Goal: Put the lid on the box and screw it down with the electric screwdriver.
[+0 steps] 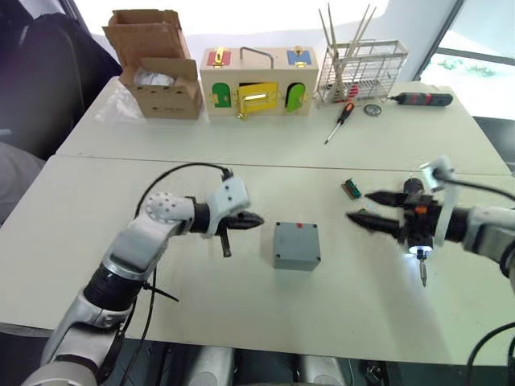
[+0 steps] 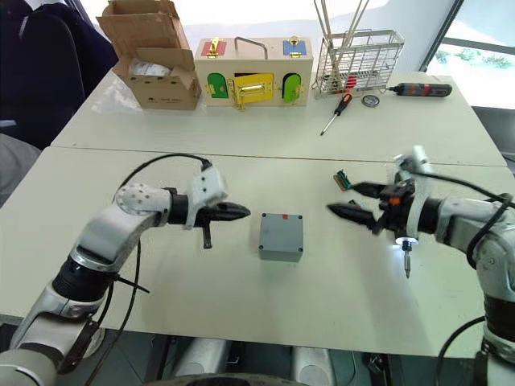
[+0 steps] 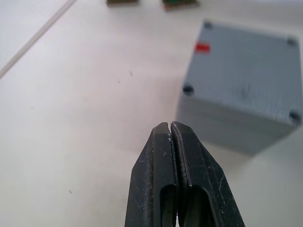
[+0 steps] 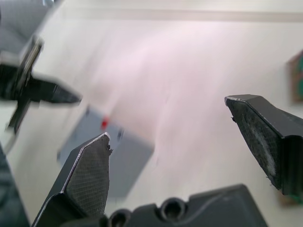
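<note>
While the box point(image 1: 296, 245) sits on the table point(image 1: 121, 201) between both arms, the left gripper point(image 1: 251, 219) is pinched closed and the right gripper point(image 1: 360, 207) is spread wide, holding nothing.

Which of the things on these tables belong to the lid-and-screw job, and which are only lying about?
For the job: grey square plastic box, flat grey lid closing its top, dark electric screwdriver with lit tip.

Lying about: brown cardboard carton, wooden box with coloured doors, metal wire rack, slim red-and-black hand screwdriver, black tool with red bands.
</note>
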`<move>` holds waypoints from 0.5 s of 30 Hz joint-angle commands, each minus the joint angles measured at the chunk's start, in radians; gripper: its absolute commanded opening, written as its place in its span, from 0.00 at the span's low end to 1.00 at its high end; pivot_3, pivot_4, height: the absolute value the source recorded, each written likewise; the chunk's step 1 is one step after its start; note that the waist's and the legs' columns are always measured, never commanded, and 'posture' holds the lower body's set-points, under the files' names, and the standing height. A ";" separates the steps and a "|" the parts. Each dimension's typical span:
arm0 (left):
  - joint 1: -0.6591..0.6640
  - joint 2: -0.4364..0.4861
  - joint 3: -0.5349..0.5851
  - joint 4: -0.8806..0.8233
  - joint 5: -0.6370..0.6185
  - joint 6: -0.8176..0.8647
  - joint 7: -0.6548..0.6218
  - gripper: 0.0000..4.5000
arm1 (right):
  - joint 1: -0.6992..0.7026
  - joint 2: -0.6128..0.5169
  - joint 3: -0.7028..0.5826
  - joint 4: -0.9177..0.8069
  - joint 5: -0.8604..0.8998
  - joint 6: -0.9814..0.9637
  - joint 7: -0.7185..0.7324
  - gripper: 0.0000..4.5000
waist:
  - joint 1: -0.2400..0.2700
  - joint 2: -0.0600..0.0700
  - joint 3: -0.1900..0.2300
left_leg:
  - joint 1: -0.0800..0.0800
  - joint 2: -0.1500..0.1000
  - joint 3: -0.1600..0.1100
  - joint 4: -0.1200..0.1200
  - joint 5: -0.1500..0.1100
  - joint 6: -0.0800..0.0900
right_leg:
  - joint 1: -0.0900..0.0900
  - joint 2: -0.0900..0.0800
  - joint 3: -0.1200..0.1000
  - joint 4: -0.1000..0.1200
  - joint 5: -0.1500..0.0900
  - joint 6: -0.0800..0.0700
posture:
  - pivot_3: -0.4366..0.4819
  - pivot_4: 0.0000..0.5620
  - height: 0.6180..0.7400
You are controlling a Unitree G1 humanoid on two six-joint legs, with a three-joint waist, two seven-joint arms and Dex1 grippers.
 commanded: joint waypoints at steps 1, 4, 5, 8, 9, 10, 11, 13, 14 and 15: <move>-0.038 -0.018 0.032 -0.031 -0.046 0.021 0.025 0.00 | -0.032 0.030 -0.026 0.011 0.029 -0.021 -0.032 0.99 | -0.002 0.000 0.000 | 0.000 0.000 0.000 0.000 0.000 0.000 | 0.000 0.000 0.000 0.000 0.000 0.000 | 0.48 0.27 0.92; -0.060 -0.036 0.022 -0.042 -0.060 0.029 0.046 0.00 | -0.085 0.084 0.033 0.082 -0.079 -0.137 -0.117 0.99 | -0.006 0.000 0.000 | 0.000 0.000 0.001 -0.001 0.000 0.000 | -0.001 0.000 0.000 0.000 0.000 0.000 | 0.48 0.27 0.92; -0.069 -0.045 0.018 -0.045 -0.062 0.033 0.054 0.00 | -0.103 0.095 0.084 0.121 -0.149 -0.206 -0.142 0.99 | -0.009 0.000 0.000 | 0.000 0.000 0.001 -0.001 0.000 0.000 | -0.001 0.000 0.000 0.000 0.000 0.000 | 0.48 0.27 0.92; -0.083 -0.064 0.011 -0.049 -0.068 0.039 0.073 0.00 | -0.127 0.121 0.179 0.213 -0.278 -0.364 -0.156 0.99 | -0.010 0.000 0.000 | 0.000 0.000 0.001 -0.001 0.001 -0.001 | -0.001 0.000 0.000 0.001 0.000 0.000 | 0.48 0.27 0.92; -0.084 -0.065 0.008 -0.047 -0.069 0.039 0.076 0.00 | -0.144 0.140 0.193 0.259 -0.308 -0.421 -0.165 0.99 | -0.009 0.000 0.000 | 0.000 0.000 0.001 -0.001 0.001 -0.001 | -0.002 0.000 0.000 0.001 0.000 0.000 | 0.48 0.27 0.92; -0.084 -0.065 0.006 -0.045 -0.069 0.039 0.078 0.00 | -0.156 0.154 0.201 0.294 -0.329 -0.462 -0.172 0.99 | -0.010 0.000 0.000 | 0.000 0.000 0.001 -0.001 0.001 -0.001 | -0.002 0.000 0.000 0.001 0.000 0.000 | 0.48 0.27 0.92; -0.084 -0.065 0.005 -0.044 -0.070 0.038 0.080 0.00 | -0.165 0.163 0.207 0.319 -0.343 -0.493 -0.174 0.99 | -0.010 0.000 0.000 | 0.000 0.000 0.001 -0.002 0.001 -0.001 | -0.002 0.000 0.000 0.001 0.000 0.000 | 0.48 0.27 0.92; -0.074 -0.057 -0.002 -0.044 -0.065 0.032 0.080 0.00 | -0.177 0.180 0.224 0.377 -0.379 -0.551 -0.177 0.88 | -0.009 0.000 0.000 | 0.000 0.000 0.001 -0.002 0.001 -0.001 | -0.002 0.000 0.001 0.001 0.000 0.000 | 0.48 0.27 0.92; -0.066 -0.051 -0.005 -0.046 -0.062 0.028 0.079 0.00 | -0.177 0.187 0.231 0.399 -0.390 -0.571 -0.175 0.84 | -0.009 0.000 0.000 | 0.000 0.000 0.001 -0.002 0.001 -0.001 | -0.002 0.000 0.001 0.001 0.000 0.000 | 0.48 0.27 0.92; -0.061 -0.047 -0.007 -0.047 -0.060 0.026 0.079 0.00 | -0.178 0.192 0.236 0.414 -0.397 -0.586 -0.172 0.84 | -0.009 0.000 0.000 | 0.000 0.000 0.001 -0.002 0.001 -0.001 | -0.002 0.000 0.001 0.001 0.000 0.000 | 0.48 0.27 0.92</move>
